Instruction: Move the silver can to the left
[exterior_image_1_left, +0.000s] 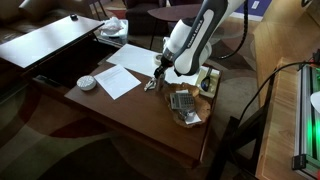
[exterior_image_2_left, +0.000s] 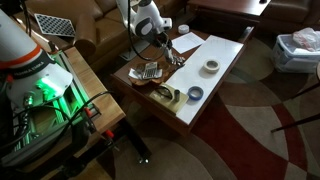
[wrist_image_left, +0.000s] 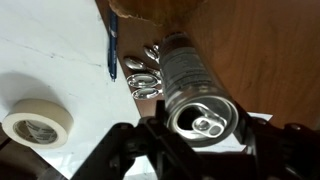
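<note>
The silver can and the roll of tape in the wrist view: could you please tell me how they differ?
The silver can is shiny metal; the roll of tape is matte cream. The can is held above the wooden table between the fingers of the hand; the tape lies on white paper, away from it. The can's end has a pull tab; the tape has an open core. Both are round.

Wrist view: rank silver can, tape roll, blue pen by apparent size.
1. Silver aluminium can: largest, though nearest the camera.
2. Cream masking tape roll.
3. Thin blue pen: roughly as long as the roll is wide, but far slimmer.
</note>
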